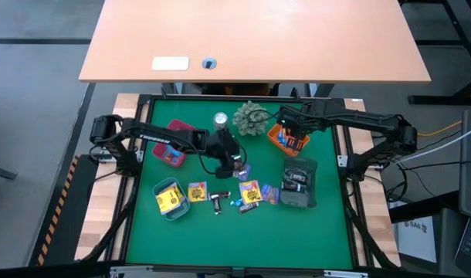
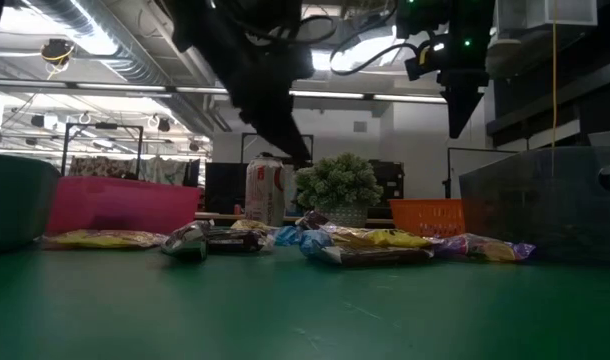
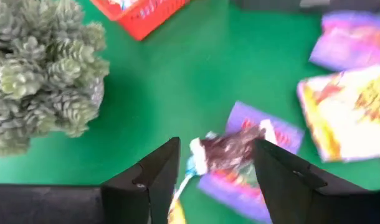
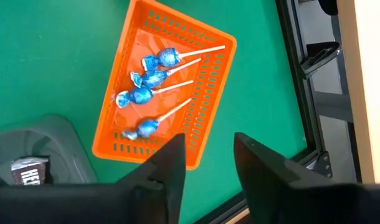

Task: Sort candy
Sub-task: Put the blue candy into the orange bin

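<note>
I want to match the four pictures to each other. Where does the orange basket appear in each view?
High view: orange basket at upper right of the green mat, under the right gripper.
Low view: right of centre, behind the candy.
Left wrist view: a corner at the top edge.
Right wrist view: centre, holding four blue lollipops.
Shared landmark: the green spiky plant ball beside it.

Left end effector point(image 3: 212, 171) spread low; right end effector point(image 4: 205, 158) parted, raised.
</note>
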Available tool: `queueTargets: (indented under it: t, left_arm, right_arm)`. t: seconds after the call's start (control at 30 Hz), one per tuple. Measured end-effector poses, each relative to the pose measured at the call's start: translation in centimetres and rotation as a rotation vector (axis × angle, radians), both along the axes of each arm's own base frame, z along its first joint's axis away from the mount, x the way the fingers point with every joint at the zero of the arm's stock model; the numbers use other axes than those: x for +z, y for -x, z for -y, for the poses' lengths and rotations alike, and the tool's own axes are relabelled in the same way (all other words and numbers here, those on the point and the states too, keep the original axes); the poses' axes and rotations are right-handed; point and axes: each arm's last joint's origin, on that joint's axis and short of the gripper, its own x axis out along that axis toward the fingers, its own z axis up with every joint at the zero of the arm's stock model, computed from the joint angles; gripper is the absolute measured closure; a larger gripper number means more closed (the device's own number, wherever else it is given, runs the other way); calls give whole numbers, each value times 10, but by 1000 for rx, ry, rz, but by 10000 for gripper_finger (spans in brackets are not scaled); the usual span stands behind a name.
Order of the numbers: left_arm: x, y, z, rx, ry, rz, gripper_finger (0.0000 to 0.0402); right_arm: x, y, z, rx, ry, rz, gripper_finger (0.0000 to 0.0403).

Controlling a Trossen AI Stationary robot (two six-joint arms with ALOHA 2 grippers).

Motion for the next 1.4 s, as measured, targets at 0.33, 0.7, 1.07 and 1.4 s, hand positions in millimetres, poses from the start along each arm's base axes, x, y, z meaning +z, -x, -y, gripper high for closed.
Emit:
queueTargets:
  t: [0.33,0.7,1.07,1.4]
  left_arm:
    - [-15,3,-30,-136,-68,-104,211]
    - [-76,-6,-45,-192,-14,-273,211]
    - [-77,-6,-45,-188,-18,-282,228]
    - [-78,-5,-45,-192,-1,-282,318]
  right_arm:
    - [1,-4,1,0,10,40,247]
    - [1,-9,0,19,-72,109,246]
    - [1,-9,-1,21,-77,110,246]
    - [1,-9,-1,20,-77,110,246]
